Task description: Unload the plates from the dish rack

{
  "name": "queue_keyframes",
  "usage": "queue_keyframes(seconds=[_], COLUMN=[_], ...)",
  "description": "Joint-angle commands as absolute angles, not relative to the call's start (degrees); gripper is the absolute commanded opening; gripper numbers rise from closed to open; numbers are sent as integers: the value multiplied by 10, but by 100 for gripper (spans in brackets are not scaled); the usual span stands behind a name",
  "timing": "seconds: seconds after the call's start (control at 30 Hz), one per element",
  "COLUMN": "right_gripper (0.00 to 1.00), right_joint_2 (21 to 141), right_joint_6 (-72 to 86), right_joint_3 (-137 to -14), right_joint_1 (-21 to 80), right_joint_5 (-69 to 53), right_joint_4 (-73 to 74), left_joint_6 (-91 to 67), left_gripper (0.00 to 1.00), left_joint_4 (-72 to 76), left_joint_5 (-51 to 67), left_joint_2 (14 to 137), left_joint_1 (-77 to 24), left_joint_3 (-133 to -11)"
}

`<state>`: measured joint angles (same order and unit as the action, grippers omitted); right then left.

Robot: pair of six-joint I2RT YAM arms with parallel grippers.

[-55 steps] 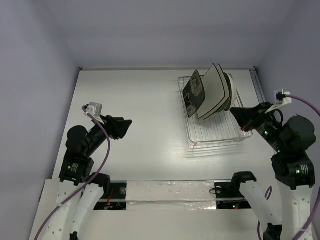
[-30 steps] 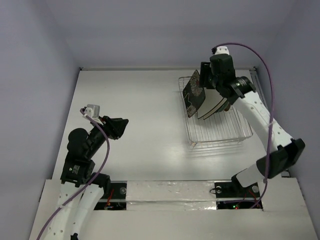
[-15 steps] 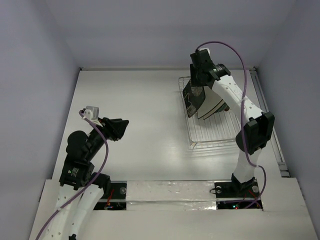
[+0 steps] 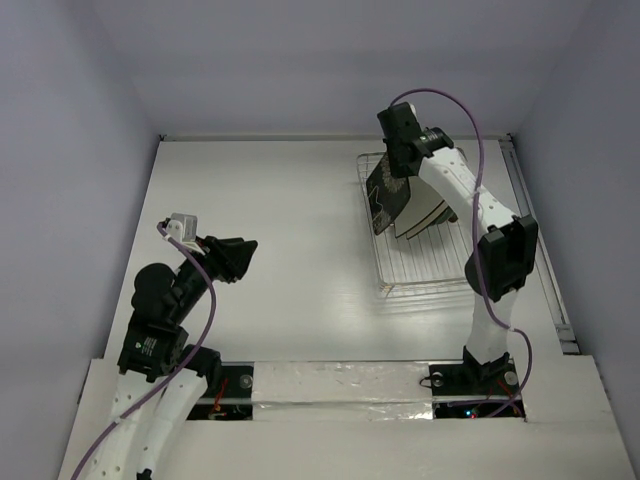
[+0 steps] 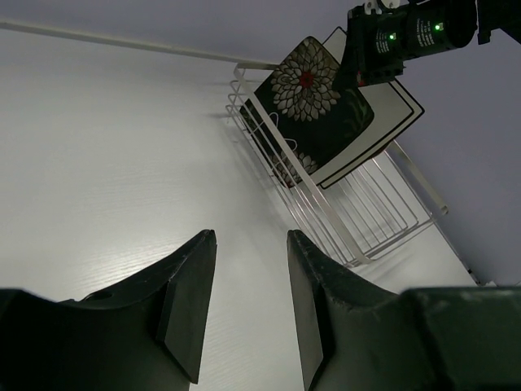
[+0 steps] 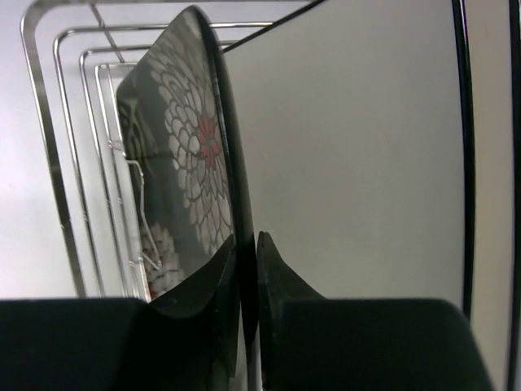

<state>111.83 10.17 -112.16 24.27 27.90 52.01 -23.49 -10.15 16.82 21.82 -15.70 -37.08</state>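
A rectangular silver wire dish rack (image 4: 430, 268) sits on the far right part of the white desk (image 4: 260, 220), with the plates standing on edge and tilted at its far end. At the front is a small black square plate (image 6: 175, 163) patterned with white flowers with red centres — its upper rim is pinched between the two fingers of the right end effector (image 6: 247, 242). Directly behind it leans a larger white square plate (image 6: 350, 147) edged with a thin dark line; whether the two touch is unclear, and another plate with a dark rim shows partly beyond the white one.
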Motion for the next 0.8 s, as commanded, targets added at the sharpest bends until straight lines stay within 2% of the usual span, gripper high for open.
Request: queue_keyframes(seconds=[0.0,0.17,0.43,0.53,0.67,0.77], right_gripper=[8,0,0,0,0,0], right_joint_2=[1099,1085,1047,1030,983,949], right_joint_6=[97,92,77,80,90,112], right_joint_3=[-1158,-1192,-1259,-1280,-1280,-1267], right_joint_1=[241,241,241,241,241,252], right_joint_5=[306,328,350,350,338,305], right_joint_4=[524,539,552,562,560,538], left_joint_6=[-239,-240,-243,-243,-243,-243], left_gripper=[37,37,40,45,57,63], left_joint_4=[-86,-90,-91,-91,-92,-93], left_joint_5=[164,154,147,143,142,137], left_joint_2=[211,211,211,210,211,211], left_joint_1=[-160,-160,-160,-160,-160,-160], left_joint_3=[-374,-375,-375,-375,-376,-376])
